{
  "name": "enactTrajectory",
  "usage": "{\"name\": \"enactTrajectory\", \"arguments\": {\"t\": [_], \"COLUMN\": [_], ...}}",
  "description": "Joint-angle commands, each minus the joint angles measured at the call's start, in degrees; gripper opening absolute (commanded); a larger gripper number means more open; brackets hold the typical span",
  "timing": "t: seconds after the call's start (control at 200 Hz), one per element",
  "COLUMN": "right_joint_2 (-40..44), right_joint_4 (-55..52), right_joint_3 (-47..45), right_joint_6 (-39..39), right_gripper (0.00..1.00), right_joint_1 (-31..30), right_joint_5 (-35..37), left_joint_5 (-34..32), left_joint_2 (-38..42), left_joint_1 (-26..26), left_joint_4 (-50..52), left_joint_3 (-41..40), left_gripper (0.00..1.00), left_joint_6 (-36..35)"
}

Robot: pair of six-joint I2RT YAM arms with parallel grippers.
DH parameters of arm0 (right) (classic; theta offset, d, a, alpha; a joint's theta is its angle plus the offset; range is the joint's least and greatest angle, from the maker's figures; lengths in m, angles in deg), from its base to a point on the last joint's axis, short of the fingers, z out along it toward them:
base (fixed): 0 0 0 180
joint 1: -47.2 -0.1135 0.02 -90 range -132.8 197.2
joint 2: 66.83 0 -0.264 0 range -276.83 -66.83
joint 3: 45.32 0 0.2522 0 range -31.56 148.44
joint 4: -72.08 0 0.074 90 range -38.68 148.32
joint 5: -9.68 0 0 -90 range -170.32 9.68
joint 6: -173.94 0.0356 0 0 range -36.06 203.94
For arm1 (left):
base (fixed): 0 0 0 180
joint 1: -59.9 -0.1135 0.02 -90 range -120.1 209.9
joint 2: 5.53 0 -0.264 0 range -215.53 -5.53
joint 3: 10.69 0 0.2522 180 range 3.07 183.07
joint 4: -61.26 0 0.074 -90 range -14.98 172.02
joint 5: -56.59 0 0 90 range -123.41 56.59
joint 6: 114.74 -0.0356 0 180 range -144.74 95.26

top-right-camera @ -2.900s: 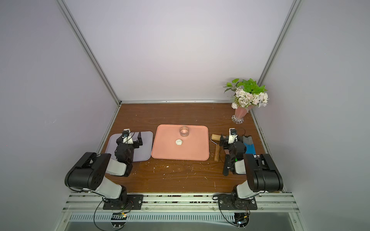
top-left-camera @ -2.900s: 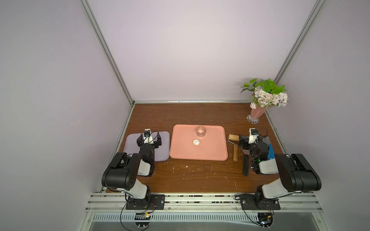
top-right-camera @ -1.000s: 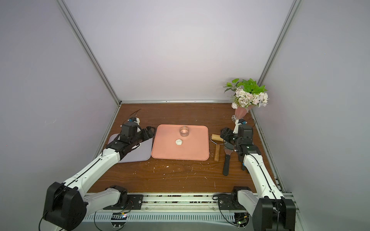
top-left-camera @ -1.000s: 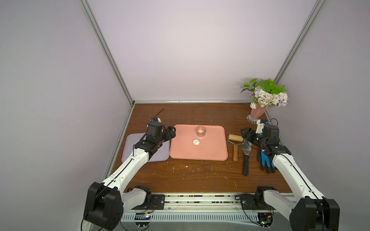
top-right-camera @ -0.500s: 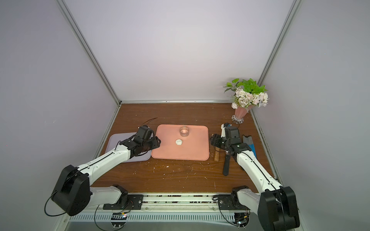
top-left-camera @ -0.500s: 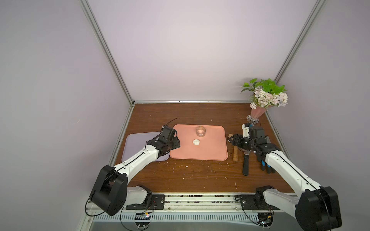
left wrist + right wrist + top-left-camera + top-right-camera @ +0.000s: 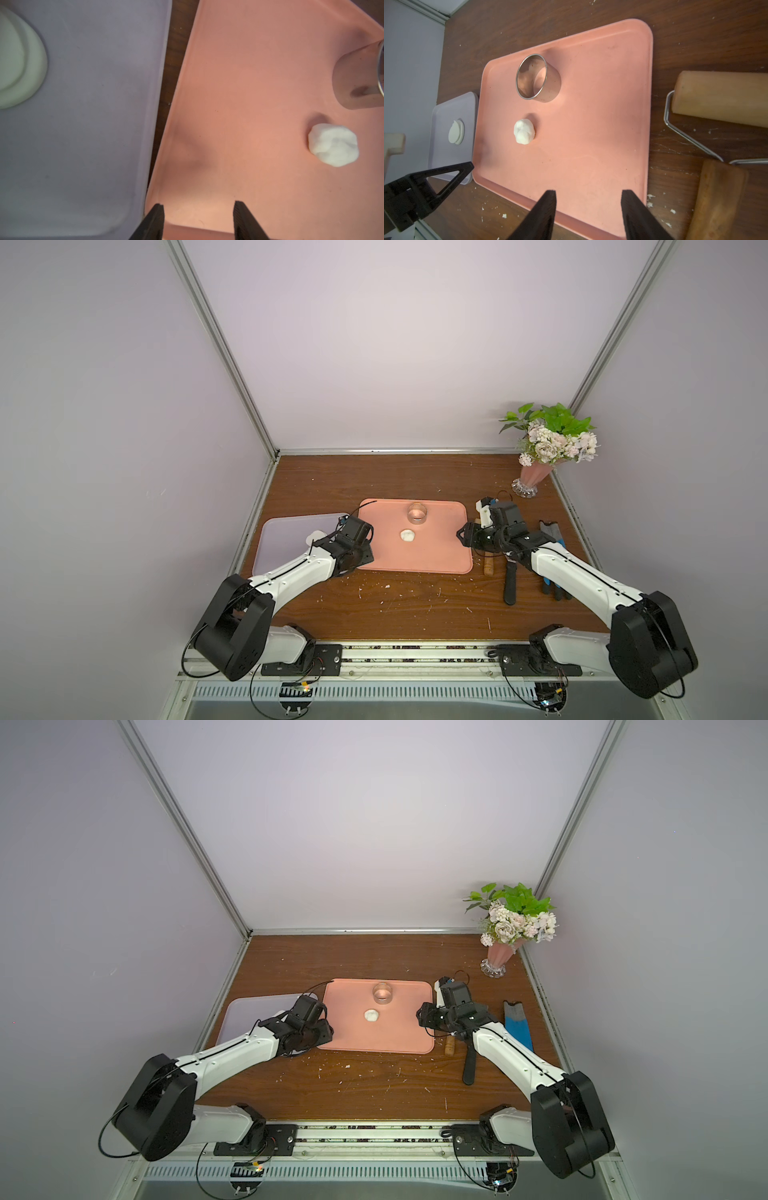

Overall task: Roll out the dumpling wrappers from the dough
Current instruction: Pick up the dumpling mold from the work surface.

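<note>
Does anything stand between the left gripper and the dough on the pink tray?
Nothing visible does. Only bare pink tray lies between the left gripper and the dough. The steel ring cutter stands farther back than the dough, off that line.

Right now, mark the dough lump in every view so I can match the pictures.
Top view: dough lump mid pink tray, just nearer the robot than the steel ring.
Top view: dough lump, same spot.
Left wrist: dough lump on the tray, close to the ring.
Right wrist: dough lump on the tray, beside the ring.
Shared landmark: the steel ring, in all four.
</note>
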Motion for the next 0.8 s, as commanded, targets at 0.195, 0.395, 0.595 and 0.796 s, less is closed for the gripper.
{"name": "enactTrajectory", "arguments": {"t": [0.195, 0.395, 0.595, 0.796], "right_joint_2": [0.0, -2.5, -8.8, -17.6], "right_joint_4": [2.9, 3.7, 3.3, 1.6], "right_joint_3": [-1.4, -0.4, 5.4, 15.5], "right_joint_6": [1.9, 2.0, 1.4, 0.7], "right_gripper": [0.55, 0.55, 0.55, 0.53], "right_joint_1": [-1.8, -2.8, -4.1, -5.4], "right_joint_5": [1.0, 1.2, 2.3, 2.9], "left_joint_5": [3.7, 4.5, 6.0, 6.4], "left_joint_2": [-8.5, -10.5, -10.3, -9.9], "left_joint_1": [1.5, 4.6, 7.3, 9.8], "left_joint_4": [-5.5, -5.0, -6.2, -6.9], "left_joint_3": [2.1, 1.9, -1.7, -4.5], "left_gripper": [0.43, 0.40, 0.40, 0.39], "left_joint_6": [0.2, 1.3, 4.2, 5.8]}}
